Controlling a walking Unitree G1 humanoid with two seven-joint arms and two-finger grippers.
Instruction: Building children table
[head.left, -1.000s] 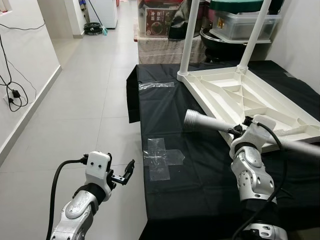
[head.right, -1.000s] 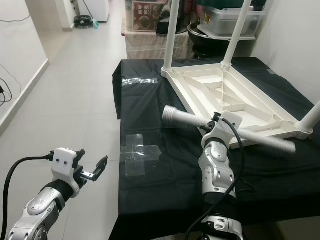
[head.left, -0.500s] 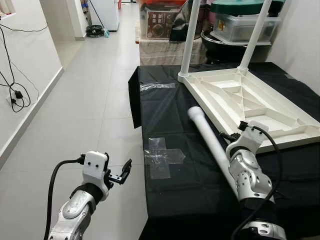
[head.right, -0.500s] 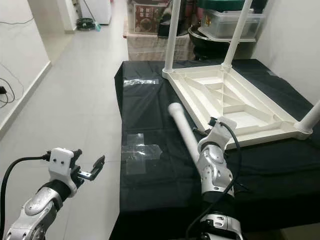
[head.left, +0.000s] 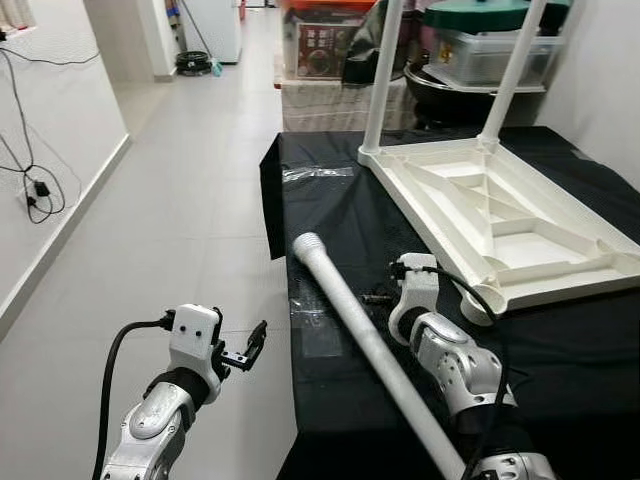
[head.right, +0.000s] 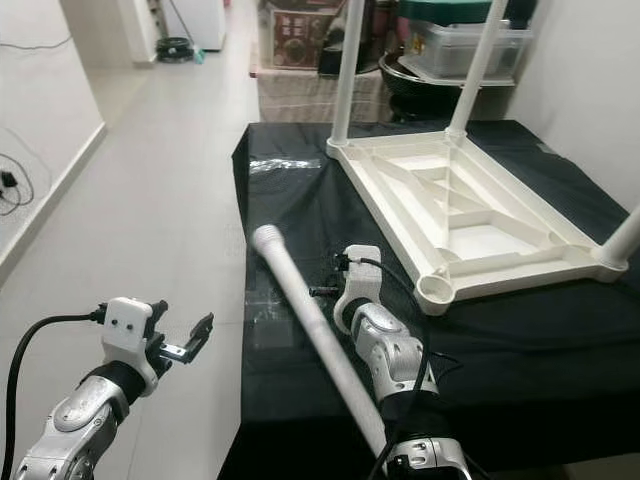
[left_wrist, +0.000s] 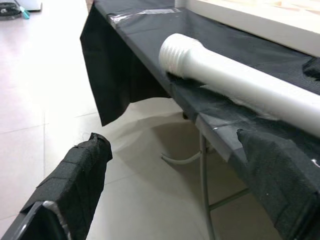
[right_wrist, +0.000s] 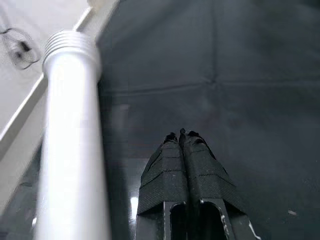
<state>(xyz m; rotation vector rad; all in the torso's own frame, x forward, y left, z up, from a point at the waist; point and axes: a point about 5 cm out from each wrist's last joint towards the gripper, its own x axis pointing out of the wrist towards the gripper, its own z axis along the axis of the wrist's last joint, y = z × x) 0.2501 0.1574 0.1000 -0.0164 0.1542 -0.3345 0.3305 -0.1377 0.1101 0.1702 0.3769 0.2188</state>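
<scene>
**Loose leg swung toward the near-left tabletop edge, right tool clenched empty beside it**

Compared with half a second ago, the long white plastic table leg (head.left: 362, 340) has swung round: its threaded end now lies nearer the left edge of the black-covered tabletop (head.left: 330, 215), and its other end runs off the near edge beside the robot's body. A second ago it lay crosswise by the right wrist. The right arm has turned inward as well, so the right tool (right_wrist: 182, 165) now points left across the cloth, just beside the leg; its two fingers are pressed together with nothing between them, and the leg passes alongside without being gripped.

The left tool (head.left: 248, 351) hovers much where it was, off the tabletop's left edge over the pale tiled floor (head.left: 190, 190), its fingers spread apart and empty. In the left wrist view the leg's threaded end (left_wrist: 181, 55) sits close to the cloth's edge.

Left of the tabletop the floor is open and runs into a corridor. A patch of clear tape (head.left: 318, 333) lies under the leg, and a second strip (head.left: 315, 172) lies farther back.

Beyond, the white plastic children's table top (head.left: 500, 215) lies upside down on the right half of the tabletop, with one open leg socket (head.left: 478, 305) at its near corner. Two legs stand upright at its far corners (head.left: 380, 75) (head.left: 512, 70), and in the right eye view a third rises at the right edge (head.right: 622, 240). With the loose one, that makes four legs.

Boxes and a plastic bin (head.left: 490, 50) crowd the far end.
</scene>
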